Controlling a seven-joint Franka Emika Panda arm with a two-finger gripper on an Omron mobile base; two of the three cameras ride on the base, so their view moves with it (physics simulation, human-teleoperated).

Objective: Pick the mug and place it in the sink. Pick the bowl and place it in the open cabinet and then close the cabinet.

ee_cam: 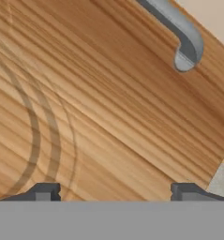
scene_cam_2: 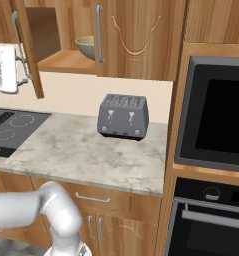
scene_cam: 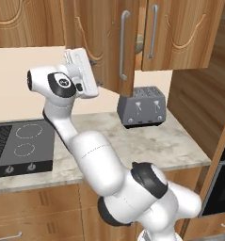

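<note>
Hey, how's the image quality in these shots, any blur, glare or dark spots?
Left base view: sharp, evenly lit, no glare on the toaster. Right base view: the bowl is clearly lit inside the cabinet. Hand view: soft, blurry wood grain on the cabinet door, with the pincer close against it.

The open left door [scene_cam: 107, 44] of the cabinet [scene_cam_2: 141, 37] is swung out over the table [scene_cam_2: 86, 150], and the claw [ee_cam: 115, 192] is pressed close against its outer face, fingertips spread wide. The way into the shelf opening is blocked from this side by the door panel and its bar handle [scene_cam: 124, 44]. Inside, the shelf is partly taken up by the bowl [scene_cam_2: 86, 47], with bare shelf board left in front of it. Below, the toaster [scene_cam_2: 123, 116] is stood near the wall under the cabinet; open table surface is left before it and toward the cooktop [scene_cam: 20, 146]. The right side is closed off by the oven column [scene_cam_2: 213, 115].
</note>
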